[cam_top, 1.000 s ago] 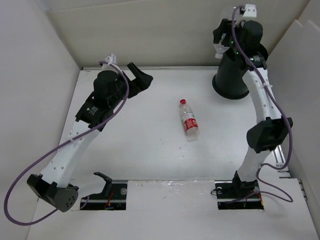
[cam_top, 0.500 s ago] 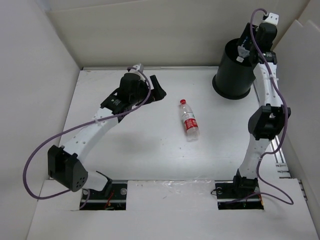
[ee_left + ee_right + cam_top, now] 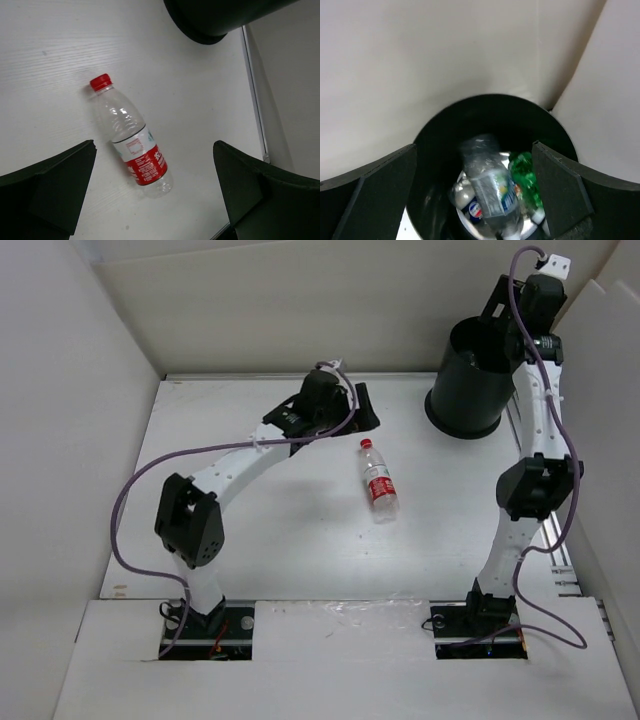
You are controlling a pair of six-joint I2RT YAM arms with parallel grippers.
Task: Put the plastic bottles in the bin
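A clear bottle with a red cap and red label [image 3: 378, 481] lies flat mid-table; it also shows in the left wrist view [image 3: 131, 136]. My left gripper [image 3: 362, 410] hovers open just behind its cap, empty. The tall black bin [image 3: 468, 378] stands at the far right. My right gripper [image 3: 500, 312] is open above the bin's mouth. The right wrist view looks into the bin [image 3: 435, 150]: a blurred clear bottle with a blue-white label [image 3: 492, 192] is inside between the fingers, untouched, with a green bottle [image 3: 526, 181] and another clear bottle [image 3: 467, 205] at the bottom.
White walls enclose the table on the left, back and right. A metal rail [image 3: 562, 540] runs along the right edge by the right arm. The bin's flared base [image 3: 200, 30] lies beyond the red-label bottle in the left wrist view.
My left arm has swung right and down, from the left to just behind the red-capped bottle. My right gripper has lowered and shifted right over the bin.
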